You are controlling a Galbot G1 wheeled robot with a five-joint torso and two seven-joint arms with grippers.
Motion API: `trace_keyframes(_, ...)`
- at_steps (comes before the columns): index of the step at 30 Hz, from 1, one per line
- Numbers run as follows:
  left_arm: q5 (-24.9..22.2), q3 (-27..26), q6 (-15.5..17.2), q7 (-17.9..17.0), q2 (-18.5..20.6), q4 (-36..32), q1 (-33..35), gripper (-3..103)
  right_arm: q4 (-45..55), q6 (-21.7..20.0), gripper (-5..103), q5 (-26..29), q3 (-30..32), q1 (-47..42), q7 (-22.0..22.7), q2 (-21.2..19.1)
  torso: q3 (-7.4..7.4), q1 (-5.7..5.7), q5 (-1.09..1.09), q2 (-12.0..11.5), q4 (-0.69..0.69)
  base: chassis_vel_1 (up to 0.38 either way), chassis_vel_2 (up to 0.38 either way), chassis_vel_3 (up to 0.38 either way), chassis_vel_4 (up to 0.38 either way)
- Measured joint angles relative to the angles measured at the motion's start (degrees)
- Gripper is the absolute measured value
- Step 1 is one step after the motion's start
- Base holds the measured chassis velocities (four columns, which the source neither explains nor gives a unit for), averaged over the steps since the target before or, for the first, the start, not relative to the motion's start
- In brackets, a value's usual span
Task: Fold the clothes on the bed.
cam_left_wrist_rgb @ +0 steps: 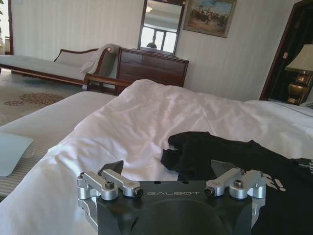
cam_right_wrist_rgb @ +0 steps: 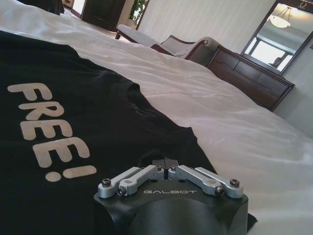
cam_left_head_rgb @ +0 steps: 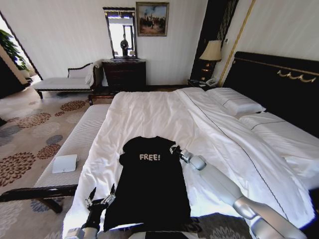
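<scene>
The clothes (cam_left_head_rgb: pixel 149 189), a black T-shirt with white "FREE!" lettering, lie flat on the white bed (cam_left_head_rgb: pixel 149 112) near its foot, collar toward the far side. My right gripper (cam_left_head_rgb: pixel 175 149) is at the shirt's right shoulder. In the right wrist view this gripper (cam_right_wrist_rgb: pixel 164 165) has its fingers pressed together on the black fabric (cam_right_wrist_rgb: pixel 98 112) at the shoulder edge. My left gripper (cam_left_head_rgb: pixel 101 192) hovers open just off the shirt's lower left corner, over the sheet. In the left wrist view the left gripper (cam_left_wrist_rgb: pixel 168 171) has wide-spread fingers, and the shirt (cam_left_wrist_rgb: pixel 220 152) lies just beyond them.
A narrow white-cushioned bench (cam_left_head_rgb: pixel 79 134) runs along the bed's left side with a white flat item (cam_left_head_rgb: pixel 65 163) on it. Pillows (cam_left_head_rgb: pixel 234 102) and a dark headboard (cam_left_head_rgb: pixel 279 79) lie to the right. A dresser (cam_left_head_rgb: pixel 124 73) and chaise (cam_left_head_rgb: pixel 65 82) stand at the far wall.
</scene>
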Motion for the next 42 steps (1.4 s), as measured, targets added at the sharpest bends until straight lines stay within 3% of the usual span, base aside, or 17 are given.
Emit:
trace_keyframes(16,-0.1,0.6,0.1,0.2,-0.3,1.1,-0.9,100,-1.4,0.0,0,1.3,-2.1,0.0,0.7,2.1,0.00,0.00,0.01,0.0,0.00,0.000,0.000,0.000,0.000)
trace_keyframes(19,-0.2,0.7,0.1,0.2,-0.5,1.4,-1.2,100,-0.8,0.1,16,1.3,-2.8,-0.4,0.4,1.4,0.00,0.00,0.01,0.0,0.00,0.000,0.000,0.000,0.000)
trace_keyframes(25,-0.3,0.8,0.1,0.2,-0.6,1.5,-1.2,100,1.6,0.6,33,1.3,-2.9,-1.4,0.2,-0.5,0.00,0.00,0.01,0.0,-0.01,0.000,0.000,0.000,0.000)
trace_keyframes(27,-0.4,0.7,0.1,0.3,-0.6,1.4,-1.2,100,5.0,0.9,43,1.6,-1.4,-2.6,0.0,-2.1,0.00,0.00,0.02,0.0,0.01,0.000,0.000,0.000,0.000)
trace_keyframes(30,-0.5,0.6,0.1,0.2,-0.6,1.3,-1.2,100,10.3,-0.4,55,5.8,3.3,-5.6,0.1,-3.9,-0.01,0.00,-0.01,0.0,0.02,0.000,0.000,0.000,0.000)
trace_keyframes(31,-0.6,0.6,0.1,0.2,-0.6,1.2,-1.2,100,13.4,-1.9,55,10.3,6.5,-8.0,0.5,-4.9,-0.01,0.00,0.01,0.0,0.00,0.000,0.000,0.000,0.000)
trace_keyframes(34,-0.8,0.8,0.1,0.3,-0.6,1.5,-1.1,100,17.8,-5.3,72,21.3,14.0,-14.9,1.3,-6.7,-0.02,-0.01,0.01,0.0,-0.02,0.000,0.000,0.000,0.000)
trace_keyframes(36,-0.7,1.0,0.1,0.3,-0.6,1.6,-1.1,100,18.2,-5.9,72,22.9,15.6,-16.5,1.3,-6.9,-0.01,-0.01,0.02,0.0,-0.03,0.000,0.000,0.000,0.000)
trace_keyframes(38,-0.3,1.6,0.1,0.3,-0.6,1.9,-1.1,100,19.1,-7.5,83,27.4,20.5,-20.9,1.1,-7.0,-0.02,-0.01,0.00,0.0,-0.03,0.000,0.000,0.000,0.000)
trace_keyframes(42,0.2,2.2,0.2,0.3,-0.6,2.0,-1.3,100,19.2,-8.9,97,32.3,24.2,-24.7,0.4,-5.6,-0.01,-0.01,0.02,0.0,-0.03,0.000,0.000,0.000,0.000)
